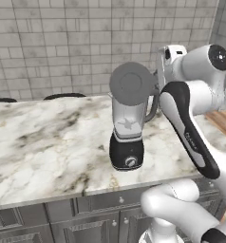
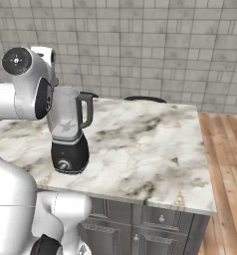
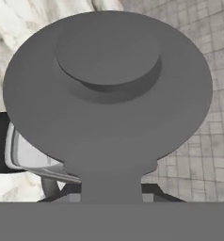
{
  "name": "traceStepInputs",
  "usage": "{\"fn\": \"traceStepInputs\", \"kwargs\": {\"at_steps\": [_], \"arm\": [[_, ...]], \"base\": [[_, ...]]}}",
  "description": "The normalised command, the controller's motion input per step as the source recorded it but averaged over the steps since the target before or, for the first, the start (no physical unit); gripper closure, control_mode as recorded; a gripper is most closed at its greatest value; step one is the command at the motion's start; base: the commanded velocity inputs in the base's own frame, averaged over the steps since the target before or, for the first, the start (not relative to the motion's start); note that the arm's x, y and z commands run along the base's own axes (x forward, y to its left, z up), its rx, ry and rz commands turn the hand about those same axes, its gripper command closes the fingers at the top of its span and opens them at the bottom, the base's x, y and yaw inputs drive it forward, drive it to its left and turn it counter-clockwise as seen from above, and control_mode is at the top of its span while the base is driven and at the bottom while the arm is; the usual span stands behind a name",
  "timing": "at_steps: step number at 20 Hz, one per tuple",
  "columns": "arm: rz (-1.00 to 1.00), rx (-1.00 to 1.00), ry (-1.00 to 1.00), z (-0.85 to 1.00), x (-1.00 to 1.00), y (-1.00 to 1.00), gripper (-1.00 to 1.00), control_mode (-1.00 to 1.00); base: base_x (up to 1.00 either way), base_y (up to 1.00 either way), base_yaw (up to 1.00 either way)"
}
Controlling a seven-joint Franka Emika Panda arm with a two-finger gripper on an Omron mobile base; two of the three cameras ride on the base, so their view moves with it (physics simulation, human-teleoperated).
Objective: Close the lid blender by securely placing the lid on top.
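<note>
Room: grey tiled wall (image 2: 140, 45), wood floor (image 2: 225, 164) at right. Marble counter (image 1: 43, 142) carries blender (image 1: 129, 128), upright, near front edge. Lid (image 1: 131, 83) tilted on edge off to side of jar, not seated; tab toward gripper (image 3: 111, 188). Gripper appears clamped on lid tab; fingertips hidden. 1 arm only.
</note>
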Motion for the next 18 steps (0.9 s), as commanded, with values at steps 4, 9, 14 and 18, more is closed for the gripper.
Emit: {"fn": "traceStepInputs", "kwargs": {"at_steps": [4, 9, 14, 18], "arm": [[0.0, 0.0, 0.26, 0.0, 0.31, -0.4, 1.0, -1.0], [-0.02, 0.0, 0.26, -0.03, 0.47, 0.02, 1.0, -1.0], [-0.01, 0.07, -0.01, -0.02, 0.01, -0.16, 1.0, -1.0], [-0.02, 0.04, 0.1, -0.07, 0.16, -0.05, 1.0, -1.0]], "base": [[0.0, 0.0, 0.0], [0.0, 0.0, 0.0], [0.0, 0.0, 0.0], [0.0, 0.0, 0.0]]}}
